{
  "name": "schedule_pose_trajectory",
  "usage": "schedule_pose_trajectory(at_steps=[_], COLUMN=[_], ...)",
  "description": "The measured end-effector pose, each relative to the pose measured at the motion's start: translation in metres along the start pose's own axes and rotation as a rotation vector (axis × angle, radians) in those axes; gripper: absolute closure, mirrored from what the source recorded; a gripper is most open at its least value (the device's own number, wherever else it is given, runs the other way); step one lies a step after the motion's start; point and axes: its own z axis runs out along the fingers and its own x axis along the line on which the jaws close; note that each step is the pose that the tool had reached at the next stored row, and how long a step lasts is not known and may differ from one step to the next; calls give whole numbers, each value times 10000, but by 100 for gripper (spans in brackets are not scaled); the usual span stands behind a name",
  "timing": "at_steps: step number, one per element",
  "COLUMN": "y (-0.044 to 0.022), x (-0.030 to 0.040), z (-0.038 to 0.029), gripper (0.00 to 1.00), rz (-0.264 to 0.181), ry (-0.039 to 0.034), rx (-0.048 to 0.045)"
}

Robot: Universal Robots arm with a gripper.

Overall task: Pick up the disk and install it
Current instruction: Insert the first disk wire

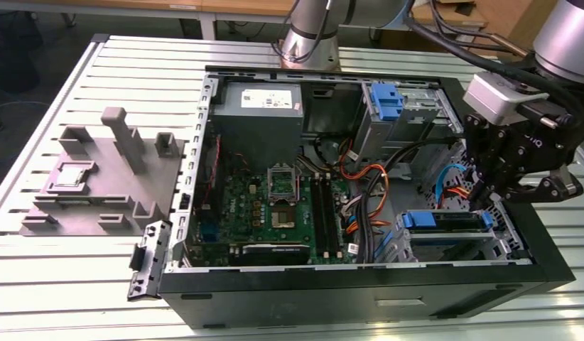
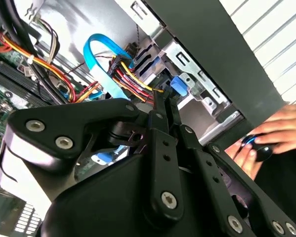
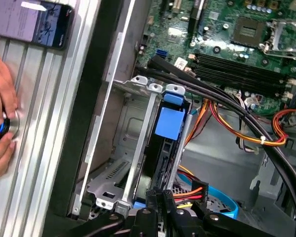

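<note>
tool (image 1: 488, 202): fingers pressed together, at drive bay edge
disk (image 3: 168, 129): seated upright in bay (image 3: 119, 163), at computer case's (image 1: 368, 302) 4 o'clock corner

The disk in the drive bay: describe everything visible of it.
The disk with its blue plastic carrier frame sits in the metal drive cage at the case's front corner, on the exterior view's right. The first wrist view shows it edge-on, dark between silver rails, a blue tab on its end. The black tool is at its far end, orange and red cables beside it.

Blue-framed disk (image 3: 168, 123); green motherboard (image 1: 263, 209); black case (image 1: 368, 291).
</note>
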Motion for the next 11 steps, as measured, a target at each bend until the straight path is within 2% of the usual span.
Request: schedule_pose_trajectory(at_steps=[3, 6, 7, 10, 11], y=[0, 0, 0, 1, 2], x=[0, 0, 0, 4, 8], z=[4, 8, 11, 13, 15], gripper=[84, 84, 84, 84, 84], rz=[521, 771, 812, 895, 934], ry=[10, 0, -45, -249, -284], rx=[-61, -98, -100, -83, -81])
